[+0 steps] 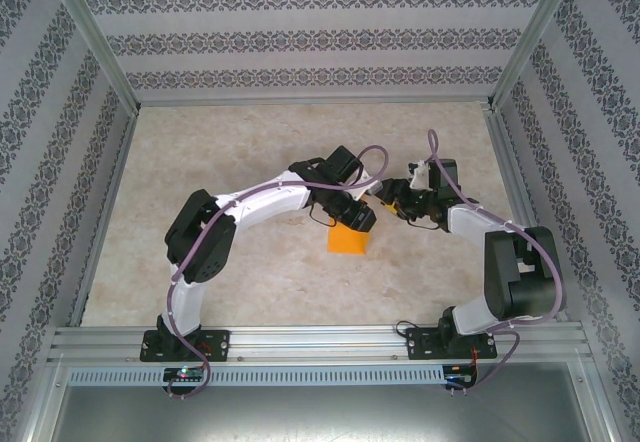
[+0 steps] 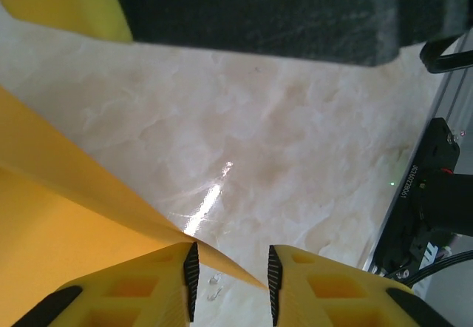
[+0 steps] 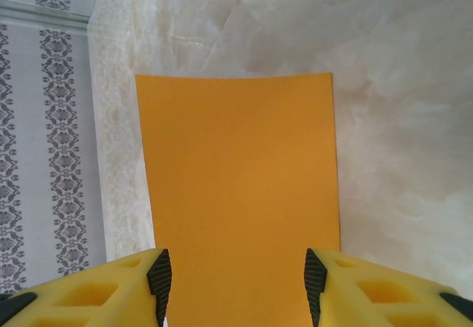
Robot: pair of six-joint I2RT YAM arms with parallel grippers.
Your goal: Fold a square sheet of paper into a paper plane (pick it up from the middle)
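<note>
Framing square sheet of paper (image 3: pixel 236 179) with open right gripper (image 3: pixel 236 282), near edge cut off. Shows left gripper (image 2: pixel 233 282) parted, clamping nothing.

Open table (image 1: pixel 250 282) rnd sheet (image 1: pixel 348 243)

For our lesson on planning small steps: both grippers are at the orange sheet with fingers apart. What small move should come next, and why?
Probably ease the left gripper back off the square sheet of paper. Its jaws are open, with only a raised corner of the sheet tapering into the gap. The right gripper, also open, faces the sheet squarely, better placed to grip.
</note>
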